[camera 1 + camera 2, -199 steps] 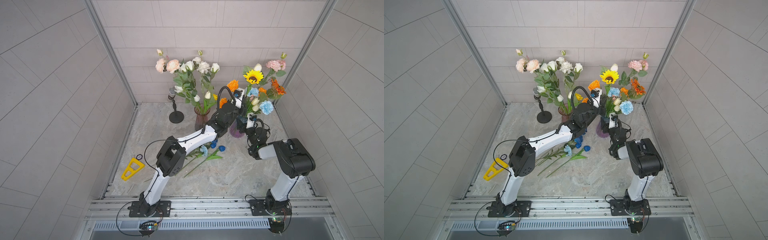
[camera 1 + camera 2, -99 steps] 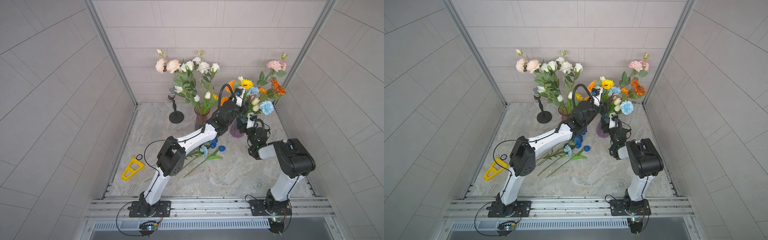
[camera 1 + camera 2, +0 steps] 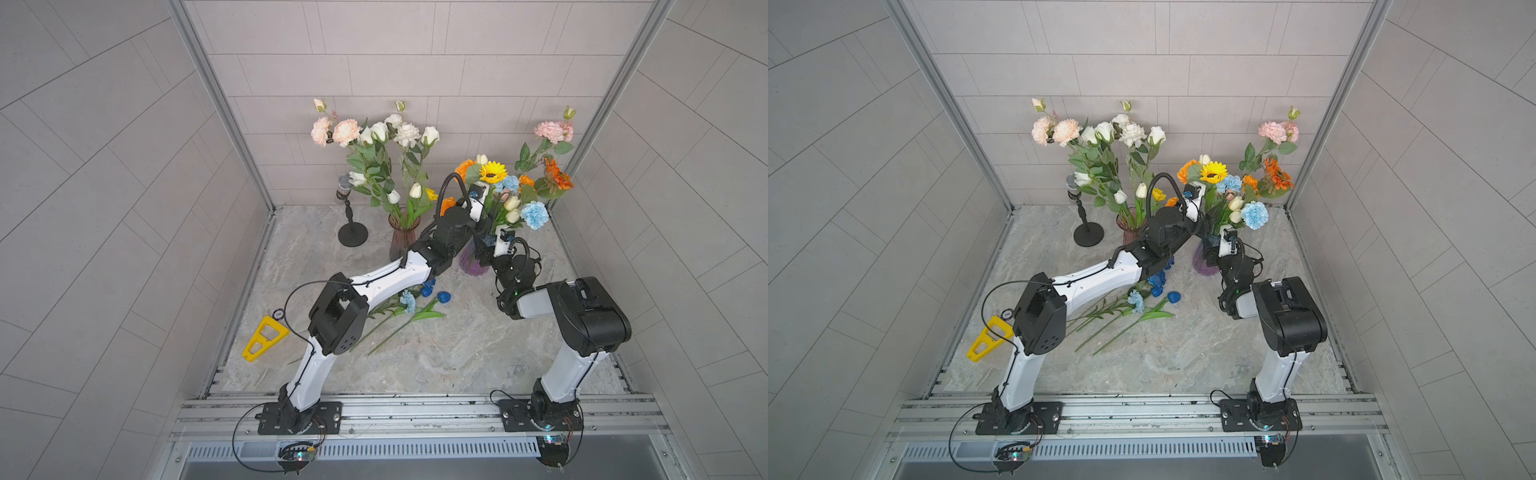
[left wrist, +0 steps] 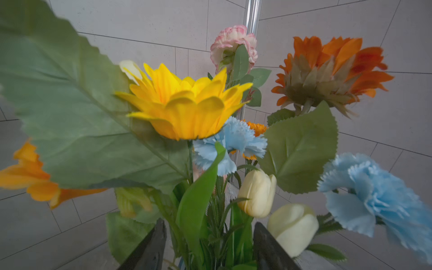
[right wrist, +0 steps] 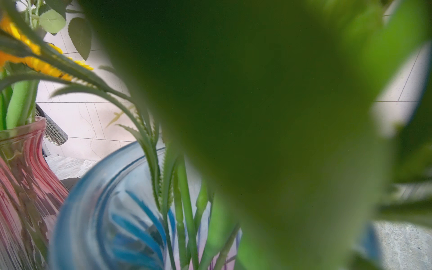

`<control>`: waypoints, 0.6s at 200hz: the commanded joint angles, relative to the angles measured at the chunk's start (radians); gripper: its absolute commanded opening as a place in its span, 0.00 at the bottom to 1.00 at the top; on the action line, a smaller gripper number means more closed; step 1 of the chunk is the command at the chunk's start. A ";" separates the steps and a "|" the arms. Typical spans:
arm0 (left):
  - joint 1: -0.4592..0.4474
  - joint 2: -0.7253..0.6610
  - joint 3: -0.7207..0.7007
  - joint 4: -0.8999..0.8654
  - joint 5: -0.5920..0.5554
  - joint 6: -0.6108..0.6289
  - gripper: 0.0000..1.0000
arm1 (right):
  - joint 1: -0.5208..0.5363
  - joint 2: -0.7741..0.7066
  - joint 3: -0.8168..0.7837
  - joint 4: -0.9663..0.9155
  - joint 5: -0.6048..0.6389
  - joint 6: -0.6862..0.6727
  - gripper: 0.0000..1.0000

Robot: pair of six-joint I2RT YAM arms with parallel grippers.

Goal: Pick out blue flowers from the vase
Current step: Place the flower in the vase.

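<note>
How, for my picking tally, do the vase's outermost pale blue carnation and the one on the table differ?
The vase carnation stands in the purple vase; the table carnation lies flat on the table. The vase carnation's head looks bigger than the table carnation's. Both are pale blue, frilly.

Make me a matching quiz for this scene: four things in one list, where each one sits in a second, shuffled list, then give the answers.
Things:
1. sunflower
2. dark blue tulip
3. microphone
4. yellow triangle

Places:
A. upright on a round black base
B. flat at the table's edge
C. standing in the purple vase
D. lying beside a pale blue flower

Pairs: 1-C, 2-D, 3-A, 4-B
</note>
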 commanded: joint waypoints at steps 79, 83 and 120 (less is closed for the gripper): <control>-0.024 -0.050 0.168 -0.214 0.320 -0.177 0.62 | -0.005 -0.025 0.010 0.065 -0.005 0.012 0.64; -0.023 -0.033 0.199 -0.236 0.331 -0.184 0.62 | -0.005 -0.025 0.011 0.065 -0.004 0.013 0.64; -0.021 0.109 0.397 -0.351 0.357 -0.198 0.61 | -0.006 -0.034 0.007 0.065 -0.002 0.011 0.64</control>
